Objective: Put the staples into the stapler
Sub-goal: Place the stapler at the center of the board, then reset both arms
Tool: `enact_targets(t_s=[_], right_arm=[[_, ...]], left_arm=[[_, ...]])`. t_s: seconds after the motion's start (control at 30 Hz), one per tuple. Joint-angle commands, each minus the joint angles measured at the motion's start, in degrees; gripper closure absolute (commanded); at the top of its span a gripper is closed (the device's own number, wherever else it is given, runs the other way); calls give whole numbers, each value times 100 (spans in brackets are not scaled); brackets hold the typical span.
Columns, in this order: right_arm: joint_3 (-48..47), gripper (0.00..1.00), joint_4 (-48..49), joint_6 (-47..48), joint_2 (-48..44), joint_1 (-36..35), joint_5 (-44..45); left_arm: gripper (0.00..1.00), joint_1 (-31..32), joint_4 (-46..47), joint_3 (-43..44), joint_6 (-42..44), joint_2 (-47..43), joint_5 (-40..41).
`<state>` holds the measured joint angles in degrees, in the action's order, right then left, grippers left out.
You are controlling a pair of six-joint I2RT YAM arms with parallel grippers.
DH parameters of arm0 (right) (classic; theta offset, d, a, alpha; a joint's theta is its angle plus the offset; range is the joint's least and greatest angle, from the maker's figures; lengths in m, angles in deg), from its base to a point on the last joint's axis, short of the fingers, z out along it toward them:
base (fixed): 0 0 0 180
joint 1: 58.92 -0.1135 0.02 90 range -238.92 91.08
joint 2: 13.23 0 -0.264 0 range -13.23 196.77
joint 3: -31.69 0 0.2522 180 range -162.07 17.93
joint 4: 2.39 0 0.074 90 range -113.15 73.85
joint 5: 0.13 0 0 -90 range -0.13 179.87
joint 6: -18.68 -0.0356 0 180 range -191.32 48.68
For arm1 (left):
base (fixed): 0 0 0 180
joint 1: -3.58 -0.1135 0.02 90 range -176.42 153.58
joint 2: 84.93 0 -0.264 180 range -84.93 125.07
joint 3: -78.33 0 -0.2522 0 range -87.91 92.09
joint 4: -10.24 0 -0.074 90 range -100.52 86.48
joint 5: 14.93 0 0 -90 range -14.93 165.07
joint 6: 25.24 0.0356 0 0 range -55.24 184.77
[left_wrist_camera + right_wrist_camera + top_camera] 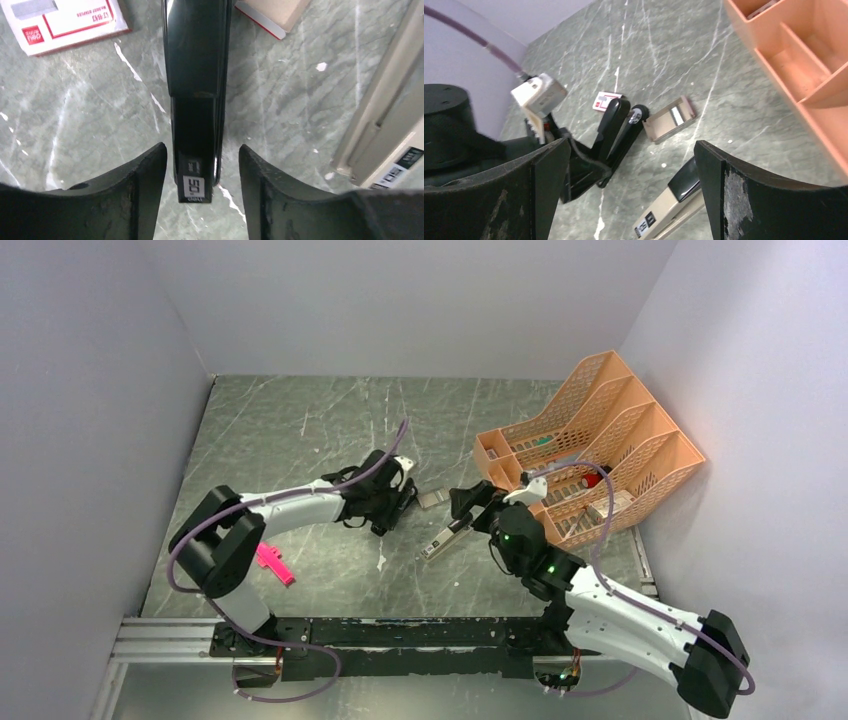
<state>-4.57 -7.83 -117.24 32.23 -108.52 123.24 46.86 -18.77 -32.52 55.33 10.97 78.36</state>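
Left wrist view shows the stapler (197, 90) lying lengthwise between the fingers (142, 192) of the left gripper (202, 150). The jaws are parted, with a sliver of desk (90, 115) showing on either side, so nothing is pinched yet. From the right wrist the black body seems to stand opened in a narrow V, though the rail itself is too small to read. The staples (677, 116) look like a silvery strip in a shallow tray (670, 119) just beside the stapler's far end. A red-and-white box (605, 101) lies on the other side of that end. The right gripper (631, 147) hangs above them with its jaws spread wide and empty. A cream and black stapler (674, 200) lies close under it and is not the one to load. To do this step well, the left gripper probably needs to close squarely on the black body near its rear and pin it flat, so it cannot swivel on the smooth desk. The right gripper should then come down over the tray with its fingers across the strip's long sides and lift it level. A thin strip tends to snap or slip if it is nipped at one end.
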Motion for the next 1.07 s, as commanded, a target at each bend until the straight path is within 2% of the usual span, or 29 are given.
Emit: enact_targets(t_s=[0.0,0.1,0.17,0.27,0.47,0.7,0.9,0.97,1.03], right_arm=[[-330,0,-378,762,-128,28,494],[-549,0,-619,1139,-257,25,521],[-719,0,-845,1363,-390,23,469],[-884,0,-1179,1800,-558,25,312],[-1182,0,-2002,1774,-642,20,824],[-508,0,-1725,1834,-1432,20,858],[-12,0,-1550,1913,-2058,18,702],[-12,0,-1491,2001,-2044,21,693],[-254,0,-1930,1695,-1827,17,1013]], left_arm=[[35,100,-49,-54,-207,-668,181],[13,98,141,-193,-309,-1377,312],[6,96,337,-422,-444,-1948,567],[5,101,725,-1061,-786,-3127,1221],[6,103,951,-2129,-1496,-5362,2526],[9,106,718,-3222,-1988,-7615,3201],[8,109,127,-3403,-2215,-8338,3550],[8,102,-47,-3337,-2194,-8367,3632],[7,99,-206,-3256,-2154,-8352,3704]])
